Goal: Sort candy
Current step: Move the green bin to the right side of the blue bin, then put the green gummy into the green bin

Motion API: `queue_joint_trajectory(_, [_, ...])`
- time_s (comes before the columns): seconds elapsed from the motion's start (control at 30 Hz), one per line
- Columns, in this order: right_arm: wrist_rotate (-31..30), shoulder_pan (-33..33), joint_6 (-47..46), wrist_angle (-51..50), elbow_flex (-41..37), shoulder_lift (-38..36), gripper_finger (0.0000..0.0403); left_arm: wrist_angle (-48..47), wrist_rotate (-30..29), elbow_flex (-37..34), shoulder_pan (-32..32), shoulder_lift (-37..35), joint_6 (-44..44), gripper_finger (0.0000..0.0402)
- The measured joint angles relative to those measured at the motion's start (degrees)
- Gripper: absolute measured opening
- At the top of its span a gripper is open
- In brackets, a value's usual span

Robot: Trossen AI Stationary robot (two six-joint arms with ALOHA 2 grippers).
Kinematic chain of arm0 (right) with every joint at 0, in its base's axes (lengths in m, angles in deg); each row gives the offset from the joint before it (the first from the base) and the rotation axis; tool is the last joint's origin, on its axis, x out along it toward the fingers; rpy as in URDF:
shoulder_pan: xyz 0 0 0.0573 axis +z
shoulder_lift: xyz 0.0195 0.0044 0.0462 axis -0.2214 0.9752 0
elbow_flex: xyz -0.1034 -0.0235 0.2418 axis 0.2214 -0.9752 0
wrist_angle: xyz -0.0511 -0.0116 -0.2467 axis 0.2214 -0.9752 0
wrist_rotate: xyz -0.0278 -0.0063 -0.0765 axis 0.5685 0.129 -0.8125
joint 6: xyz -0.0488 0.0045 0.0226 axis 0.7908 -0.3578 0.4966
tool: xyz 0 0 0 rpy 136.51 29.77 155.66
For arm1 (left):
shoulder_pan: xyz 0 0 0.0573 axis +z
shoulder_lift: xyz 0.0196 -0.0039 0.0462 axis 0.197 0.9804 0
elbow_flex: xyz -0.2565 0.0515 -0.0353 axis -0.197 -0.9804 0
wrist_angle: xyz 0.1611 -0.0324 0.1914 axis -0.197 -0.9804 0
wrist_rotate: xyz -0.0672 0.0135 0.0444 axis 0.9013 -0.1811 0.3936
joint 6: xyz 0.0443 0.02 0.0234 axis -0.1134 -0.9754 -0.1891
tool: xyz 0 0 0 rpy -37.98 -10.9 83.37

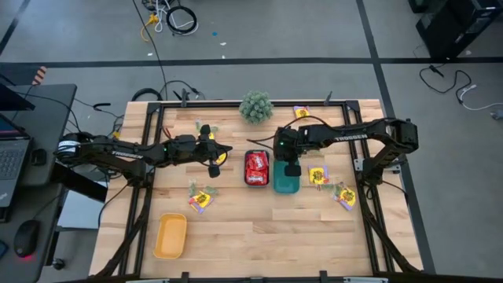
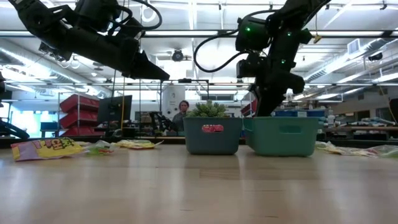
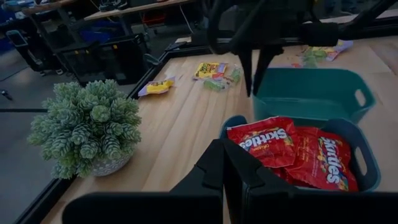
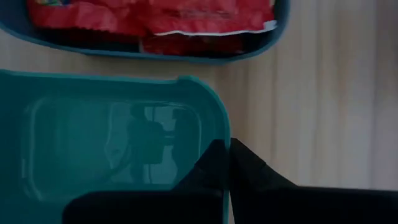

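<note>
a: left side first? yellow tray point(image 1: 170, 236) is seen near the table point(image 1: 236, 244) front edge, loose yellow candy point(image 1: 200, 198) just beyond it. left claw point(image 1: 214, 161) is held above the wood, clenched, nothing gripped.
b: middle?
a: red candy point(image 1: 256, 167) is piled in the blue bin point(image 1: 256, 182).
b: right?
a: right claw point(image 1: 289, 169) is held over the teal bin point(image 1: 286, 185), clenched on its rim. more yellow candy point(image 1: 317, 176) is left beside it.
b: risk?
a: bin rim could be clipped on descent, bins shoved. thin packets may be missed.
</note>
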Motion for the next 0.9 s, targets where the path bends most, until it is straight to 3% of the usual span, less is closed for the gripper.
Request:
queue_joint_trajectory(0.43, [0.40, -3.29, 3.32, 1.77, -0.03, 0.00, 0.0019, -0.01, 0.00, 0.00, 0.00, 0.00, -0.01, 0.0000])
queue_joint_trajectory(0.67, [0.38, -3.24, 1.80, 3.39, 0.02, 0.00, 0.0083, -0.01, 0.00, 0.00, 0.00, 0.00, -0.01, 0.0000])
queue_joint_trajectory(0.9, [-0.09, -3.24, -0.96, -4.63, 6.75, -1.87, 0.0163, -0.15, 0.00, 0.00, 0.00, 0.00, -0.01, 0.0000])
